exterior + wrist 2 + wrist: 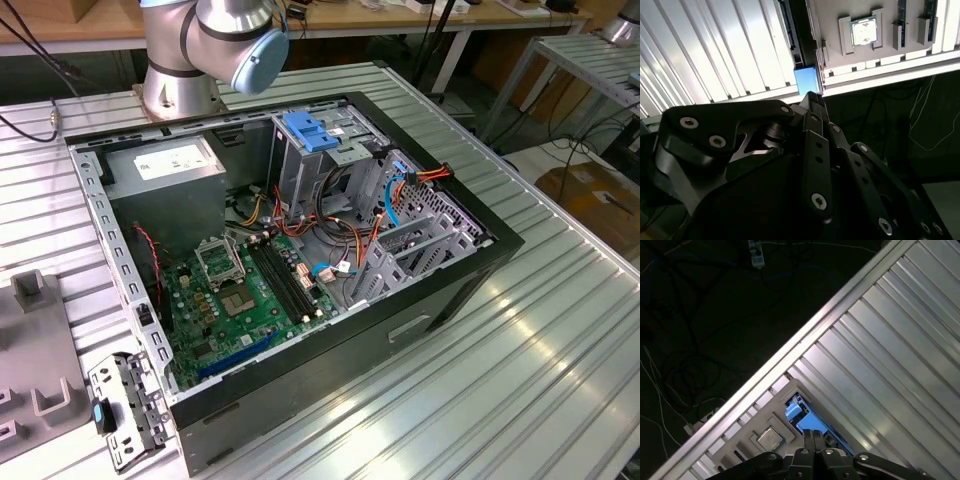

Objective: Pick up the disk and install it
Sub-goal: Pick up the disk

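Both wrist views: black gripper [812, 96] [812, 432] hangs over the edge of the ribbed aluminium desk [715, 50] [890, 340]. Fingers [807, 436] are pressed together, with only a hairline seam between them and nothing visibly clamped.

The disk [805, 79] [804, 418] stands on edge in a dark slot of a grey fixture tray [840, 12] [762, 412] at the desk's rim. Mostly its blue carrier end catches the light. Whether the fingertips touch that blue end cannot be told from these angles. A square processor chip [863, 32] [771, 438] lies in its own pocket of the same tray, near the disk but apart from it.

First wrist view: beyond the desk rim there is dark floor with loose cables [675, 375].

Exterior view: an open black computer case [430, 300] lies on its side on the desk. Inside are a green motherboard [250, 300], a grey power supply [165, 165] with a white sticker, and a metal drive cage topped by a blue latch [312, 132]. Bundled orange and red wires [425, 178] run to the cage. The arm's silver base [175, 75] stands behind the case. Part of the grey tray shows at the exterior view's left, well apart from the drive cage.
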`<state>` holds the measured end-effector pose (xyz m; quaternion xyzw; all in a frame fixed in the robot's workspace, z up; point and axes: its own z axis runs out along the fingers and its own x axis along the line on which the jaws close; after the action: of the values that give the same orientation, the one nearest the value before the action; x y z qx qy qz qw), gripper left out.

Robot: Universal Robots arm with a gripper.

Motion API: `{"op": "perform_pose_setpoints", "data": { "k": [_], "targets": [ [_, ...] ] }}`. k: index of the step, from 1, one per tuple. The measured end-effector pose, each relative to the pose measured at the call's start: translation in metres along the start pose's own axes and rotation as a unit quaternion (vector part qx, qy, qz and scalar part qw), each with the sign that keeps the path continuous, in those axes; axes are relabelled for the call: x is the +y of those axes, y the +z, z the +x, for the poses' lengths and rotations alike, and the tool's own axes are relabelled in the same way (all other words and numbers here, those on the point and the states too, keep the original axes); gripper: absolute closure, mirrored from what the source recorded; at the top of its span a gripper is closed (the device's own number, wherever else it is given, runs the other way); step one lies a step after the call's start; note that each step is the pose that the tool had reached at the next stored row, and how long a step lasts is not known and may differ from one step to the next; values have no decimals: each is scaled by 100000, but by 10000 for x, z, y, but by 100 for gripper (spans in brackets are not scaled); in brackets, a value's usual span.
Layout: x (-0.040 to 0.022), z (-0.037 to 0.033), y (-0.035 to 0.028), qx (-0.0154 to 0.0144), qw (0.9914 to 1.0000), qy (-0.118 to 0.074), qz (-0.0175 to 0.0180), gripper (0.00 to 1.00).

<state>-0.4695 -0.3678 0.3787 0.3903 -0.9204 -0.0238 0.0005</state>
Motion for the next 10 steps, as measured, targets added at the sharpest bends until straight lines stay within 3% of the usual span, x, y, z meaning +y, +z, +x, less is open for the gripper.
{"op": "perform_pose_setpoints", "data": {
  "k": [3, 6, 9, 10],
  "targets": [
    [0, 0, 0, 127, 99961, -2786, -51, 89],
    [0, 0, 0, 249, 99844, -5580, -99, 89],
    [0, 0, 1, 380, 99634, -8538, -151, 89],
    [-1, 0, 1, 443, 99503, -9950, -175, 89]
  ]
}}
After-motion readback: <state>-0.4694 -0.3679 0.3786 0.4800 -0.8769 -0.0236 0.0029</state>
